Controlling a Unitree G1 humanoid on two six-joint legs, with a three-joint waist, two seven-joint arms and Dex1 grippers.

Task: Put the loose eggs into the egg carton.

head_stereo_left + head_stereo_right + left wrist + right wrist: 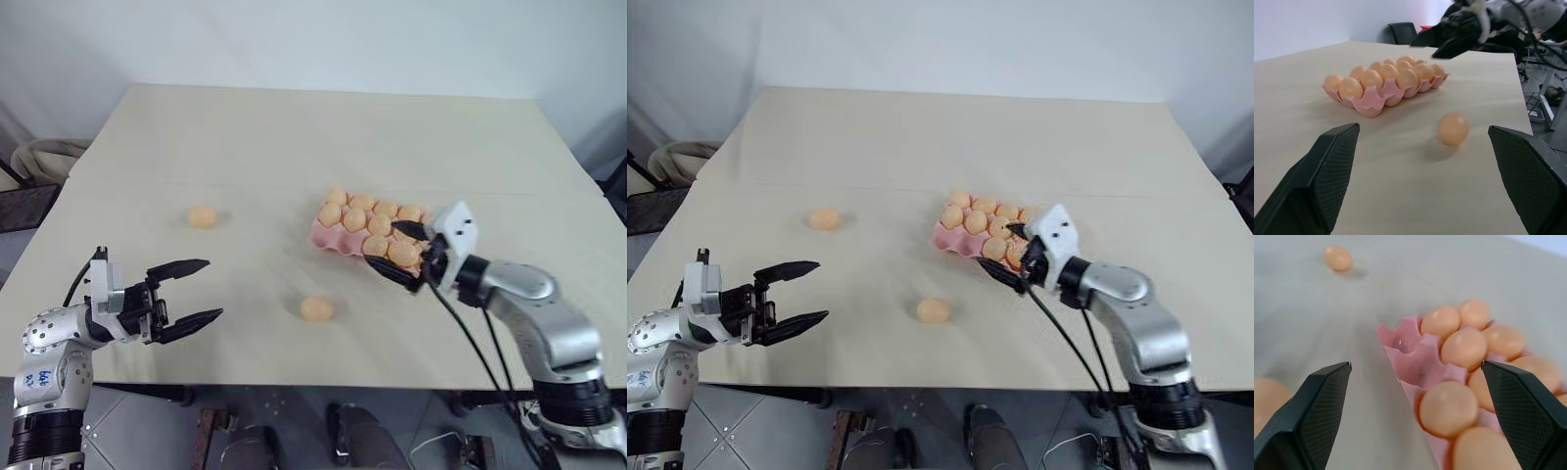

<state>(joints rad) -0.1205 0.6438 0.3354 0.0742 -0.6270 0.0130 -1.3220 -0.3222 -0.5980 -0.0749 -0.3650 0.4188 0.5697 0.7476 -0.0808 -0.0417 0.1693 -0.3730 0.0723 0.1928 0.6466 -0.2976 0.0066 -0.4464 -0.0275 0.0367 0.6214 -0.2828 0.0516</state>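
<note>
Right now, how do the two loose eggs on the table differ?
Near egg lies close to the table's front edge, between the two grippers; far egg lies further back, on the robot's left.
Near egg is just in front of the carton; far egg is well off to the carton's left.
Shared: both pale orange, alike in size and shape, on bare tabletop, untouched.

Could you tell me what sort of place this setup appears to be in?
Probably a lab or test room: a bare pale table against plain white walls, carrying just a pink egg carton and loose eggs, with an office chair behind.
</note>
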